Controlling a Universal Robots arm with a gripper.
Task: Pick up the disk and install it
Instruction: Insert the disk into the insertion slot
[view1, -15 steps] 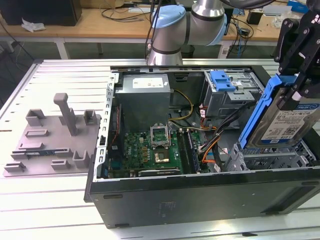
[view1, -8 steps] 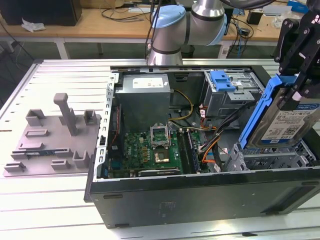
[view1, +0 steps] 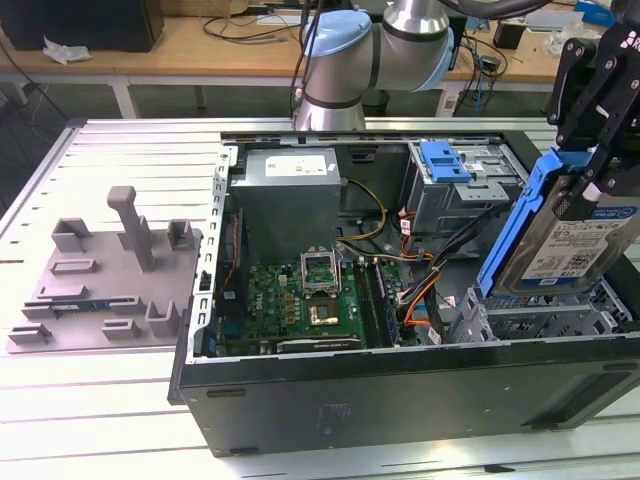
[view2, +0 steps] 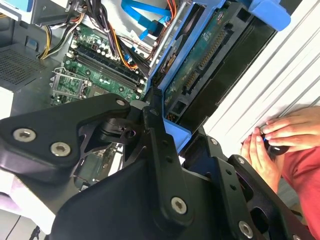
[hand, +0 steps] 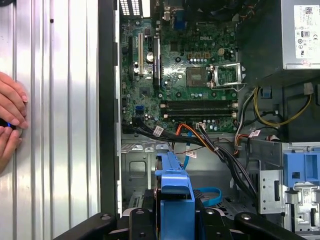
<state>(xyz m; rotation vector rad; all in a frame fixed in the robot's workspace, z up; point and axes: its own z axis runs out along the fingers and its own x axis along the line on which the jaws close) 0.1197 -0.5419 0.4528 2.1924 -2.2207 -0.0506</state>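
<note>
Here the pincer (view1: 592, 172) is clamped on the upper end of the disk (view1: 570, 245), which hangs tilted just below it, lower end down in the open case (view1: 400, 375), near the worktop (view1: 90, 400) edge at the exterior view's right.

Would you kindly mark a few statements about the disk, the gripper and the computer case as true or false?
1. The computer case is open, its motherboard exposed. True.
2. The gripper grips the disk by its blue caddy. True.
3. The disk lies flat on the motherboard. False: it hangs tilted above a drive cage at the exterior view's right.
4. A person's hands rest inside the case. False: the hands rest on the slatted table outside it.
</note>
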